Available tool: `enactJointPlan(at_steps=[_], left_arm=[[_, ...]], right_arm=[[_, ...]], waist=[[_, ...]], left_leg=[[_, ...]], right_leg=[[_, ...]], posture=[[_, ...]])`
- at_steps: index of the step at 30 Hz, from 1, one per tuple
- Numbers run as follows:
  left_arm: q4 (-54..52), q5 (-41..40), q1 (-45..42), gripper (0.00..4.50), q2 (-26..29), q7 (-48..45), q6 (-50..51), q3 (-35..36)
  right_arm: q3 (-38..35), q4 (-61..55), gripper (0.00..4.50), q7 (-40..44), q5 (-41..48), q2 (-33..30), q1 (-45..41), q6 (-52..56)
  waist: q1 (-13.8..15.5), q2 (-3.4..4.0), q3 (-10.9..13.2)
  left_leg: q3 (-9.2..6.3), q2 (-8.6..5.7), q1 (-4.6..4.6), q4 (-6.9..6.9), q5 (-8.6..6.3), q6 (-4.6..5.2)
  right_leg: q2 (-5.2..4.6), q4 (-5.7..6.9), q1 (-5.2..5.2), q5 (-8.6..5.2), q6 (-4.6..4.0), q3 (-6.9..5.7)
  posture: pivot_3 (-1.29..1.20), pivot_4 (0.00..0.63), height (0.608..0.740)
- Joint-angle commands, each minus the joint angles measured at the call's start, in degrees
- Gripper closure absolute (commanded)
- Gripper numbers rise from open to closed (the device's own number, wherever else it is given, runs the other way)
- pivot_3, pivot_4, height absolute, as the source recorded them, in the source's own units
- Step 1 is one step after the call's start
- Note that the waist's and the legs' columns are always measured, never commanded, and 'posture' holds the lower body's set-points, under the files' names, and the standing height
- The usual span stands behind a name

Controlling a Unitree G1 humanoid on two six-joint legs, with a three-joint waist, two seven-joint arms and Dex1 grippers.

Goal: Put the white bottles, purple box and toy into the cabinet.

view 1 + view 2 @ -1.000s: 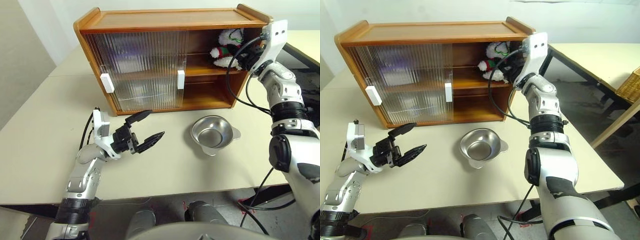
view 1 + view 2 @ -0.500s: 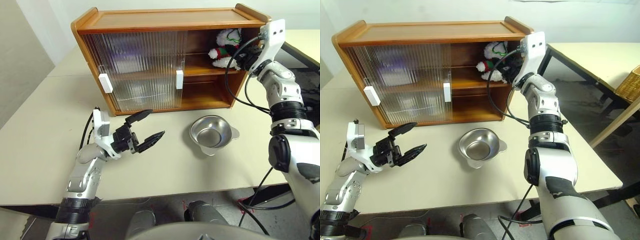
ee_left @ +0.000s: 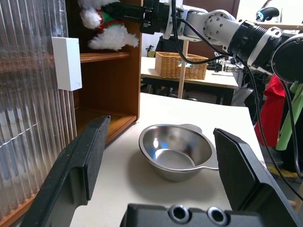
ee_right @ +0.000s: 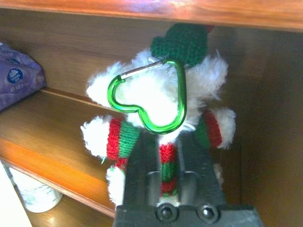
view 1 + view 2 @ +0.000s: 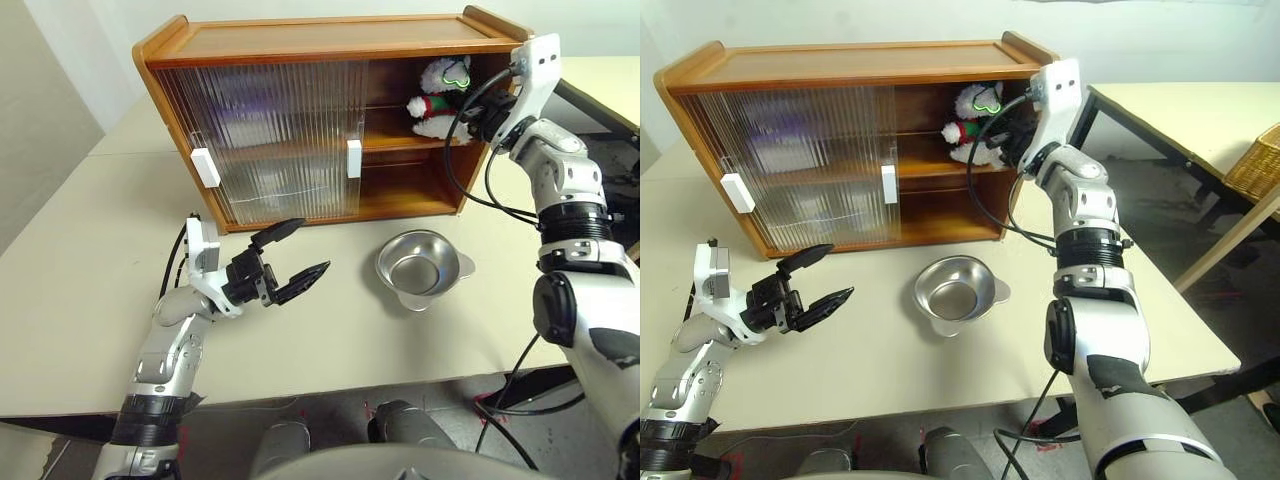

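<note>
Right hand is up at the open right end of the cabinet, fingers clamped on the toy at its red-and-green sweater. Toy sits on the upper shelf, far right, upright, with a green heart-shaped clip on its front and a green hat on top. In the right wrist view the purple box lies on the same upper shelf, left of the toy and apart from it. One white bottle stands on the lower shelf below; only part of it is visible. Can't tell where the second bottle is.

Sliding doors cover the left and middle of the cabinet, two white handles on them.

Left hand hovers over the bench, near left, fingers wide apart, nothing between them. It points right toward the steel bowl, which sits on the bench just in front of the cabinet's open end, well apart from the hand.
</note>
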Motion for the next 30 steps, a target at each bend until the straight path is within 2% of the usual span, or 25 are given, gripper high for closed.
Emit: enactJointPlan(at_steps=[1,8,14,18,19,25,30], left_arm=[[1.0,0.5,-0.2,0.0,-0.2,-0.3,-0.5,-0.3],[0.8,0.5,0.1,0.0,-0.1,-0.5,-0.4,-0.3],[0.8,0.6,-0.3,0.0,-0.1,-0.4,-0.2,-0.3],[0.7,0.6,0.1,0.0,-0.2,-0.2,-0.3,-0.2],[0.6,0.6,0.2,0.0,-0.2,-0.1,-0.3,-0.2],[0.5,0.7,0.3,0.0,-0.5,0.2,-0.4,-0.3],[0.9,0.8,0.0,0.0,-0.7,0.2,-0.6,-0.4]], right_arm=[[2.4,-4.4,4.49,-1.9,-0.7,1.5,1.0,0.8],[3.4,-11.0,4.49,-3.4,0.7,3.9,3.2,4.4],[4.3,-10.1,4.49,-4.1,-0.5,5.4,2.3,4.5],[4.7,-9.1,4.49,-4.1,-1.1,5.4,1.9,4.6],[4.7,-9.0,3.82,-4.1,-1.2,5.4,1.8,4.6],[4.5,-8.3,2.05,-3.7,-1.1,4.8,1.4,4.6],[4.4,-9.0,2.05,-3.2,-0.9,4.8,1.7,5.1]], waist=[[0.1,0.0,0.0],[0.1,0.09,0.0],[-0.5,0.15,-0.1],[-0.5,0.16,-0.1],[-0.5,0.16,-0.1],[-0.4,0.19,-0.1],[-0.4,0.2,-0.1]], left_leg=[[-0.01,0.0,0.0,0.0,0.04,0.03],[-0.1,0.06,-0.05,-0.15,0.02,0.11],[-0.09,0.14,0.02,-0.15,-0.03,0.19],[-0.11,0.23,0.05,-0.15,-0.03,0.2],[-0.11,0.27,0.06,-0.14,-0.04,0.21],[-0.07,0.86,0.11,-0.14,-0.15,0.4],[-0.08,1.13,0.18,-0.12,-0.4,0.95]], right_leg=[[-0.01,0.0,0.0,0.02,-0.01,-0.01],[0.05,0.0,-0.12,-0.05,-0.36,-0.1],[0.22,0.0,-0.13,0.03,0.15,-0.04],[0.32,0.01,-0.13,0.03,0.18,-0.03],[0.36,0.01,-0.13,0.05,0.16,-0.03],[1.0,0.01,-0.14,0.16,-0.19,-0.03],[1.38,0.03,-0.15,0.14,-0.35,-0.07]], posture=[[-0.02,0.0,0.74],[-0.03,0.0,0.74],[-0.02,0.0,0.74],[-0.01,0.0,0.74],[-0.01,0.0,0.74],[-0.02,0.0,0.74],[-0.02,0.0,0.74]])
